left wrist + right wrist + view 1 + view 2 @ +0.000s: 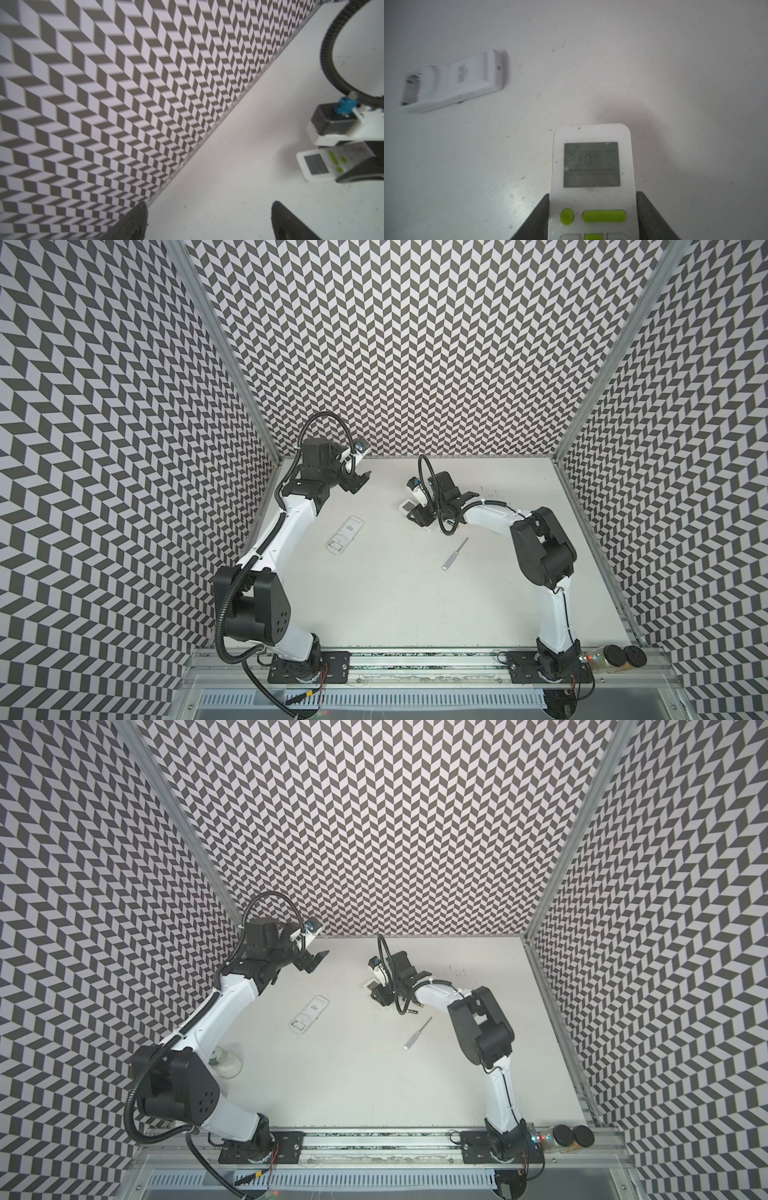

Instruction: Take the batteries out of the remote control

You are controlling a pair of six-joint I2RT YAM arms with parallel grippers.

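Plainly, the fingers (537, 218) of the right gripper (592, 194) were closed on the long edges of the remote (591, 164), held face up by its button end; figures showed on its screen, so its batteries were judged to be inside, hidden underneath. A light, stiff, smooth shell was expected, best gripped across the edges with the back left free. Loose batteries (411, 1012) lay on the table (353, 1073) beside that arm, apt to roll. Farther off, a second remote (345, 536) lay face down, and the left gripper (359, 483) was held wide open, empty, near the back wall (415, 364).
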